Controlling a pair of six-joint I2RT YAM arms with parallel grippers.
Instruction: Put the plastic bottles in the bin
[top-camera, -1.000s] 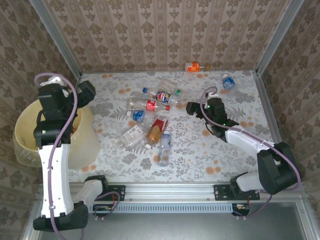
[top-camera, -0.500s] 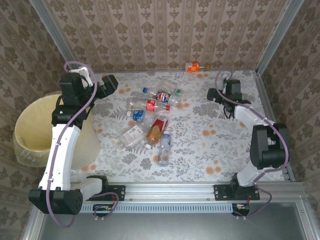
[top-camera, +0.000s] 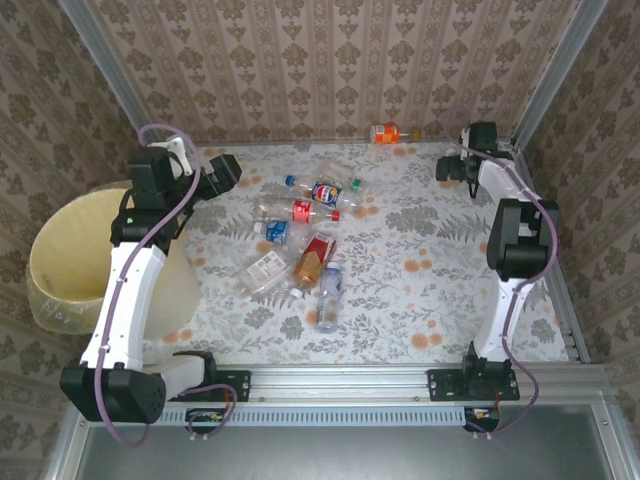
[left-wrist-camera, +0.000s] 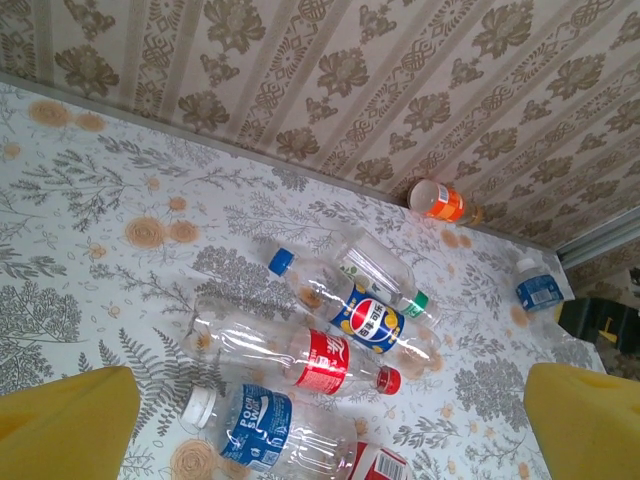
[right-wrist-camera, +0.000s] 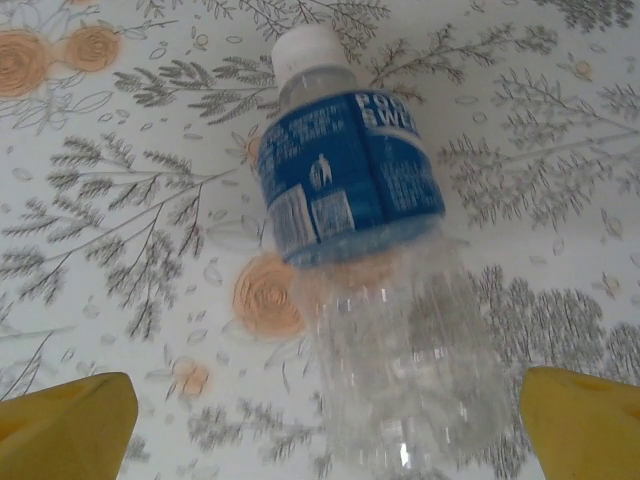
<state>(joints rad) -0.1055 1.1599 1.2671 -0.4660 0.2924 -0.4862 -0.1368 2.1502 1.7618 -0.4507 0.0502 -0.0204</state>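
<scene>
Floral table (top-camera: 420, 300) (damask wallpaper (top-camera: 330, 70) behind)

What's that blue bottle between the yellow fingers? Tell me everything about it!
The bottle is small, clear plastic, with a white cap and a blue label bearing white print. Its see-through body looks crumpled and empty. It lies on its side on the flowered table, cap pointing away from the right end effector, whose open yellow fingers flank its bottom end without touching it.

Clear bottles (top-camera: 305, 235) lie clustered on their sides at centre; an orange bottle (top-camera: 385, 133) lies at twelve o'clock. The pale yellow bin (top-camera: 172, 290) stands upright at nine o'clock.
</scene>
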